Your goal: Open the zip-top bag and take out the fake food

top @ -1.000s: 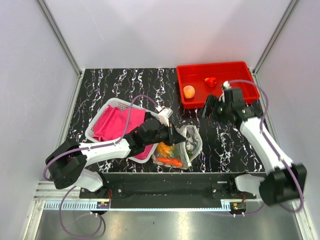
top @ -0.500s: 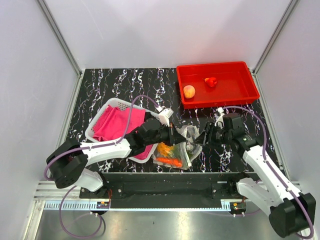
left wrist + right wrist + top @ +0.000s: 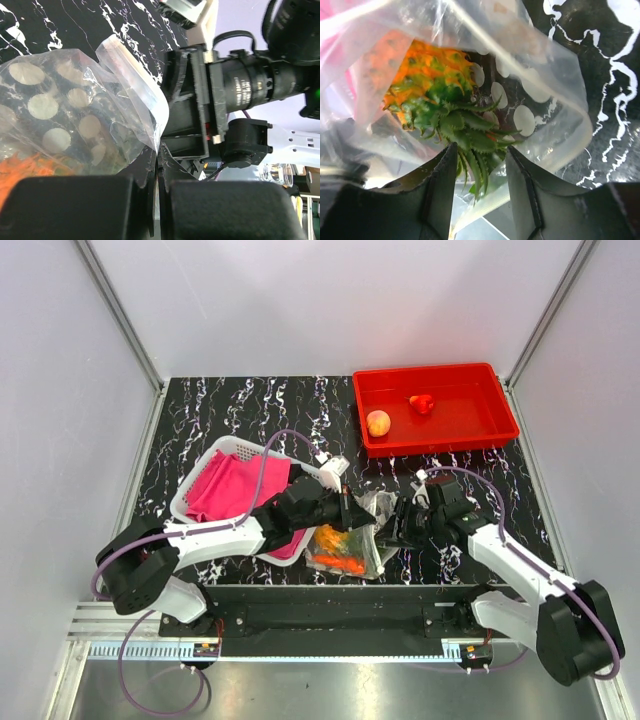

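Observation:
The zip-top bag point(image 3: 365, 540) lies near the table's front edge with its mouth open toward the right. My left gripper point(image 3: 348, 512) is shut on the bag's upper rim; in the left wrist view the dotted plastic point(image 3: 75, 110) is pinched between its jaws point(image 3: 159, 165). My right gripper point(image 3: 398, 525) is open at the bag's mouth. In the right wrist view the orange pineapple point(image 3: 425, 80) lies inside the bag point(image 3: 540, 100), and its green crown point(image 3: 465, 135) reaches between the spread fingers point(image 3: 437, 195). More orange pieces point(image 3: 340, 548) show through the bag. A peach fruit point(image 3: 378, 423) and a red piece point(image 3: 422, 403) lie in the red tray point(image 3: 470, 430).
A white mesh basket point(image 3: 240, 448) with pink cloth point(image 3: 225, 490) sits left of the bag, under my left arm. The red tray stands at the back right. The right arm's wrist point(image 3: 240, 85) shows close in front of my left gripper.
My right arm has come down from beside the red tray to the bag's mouth. My left gripper has kept its hold on the bag's rim.

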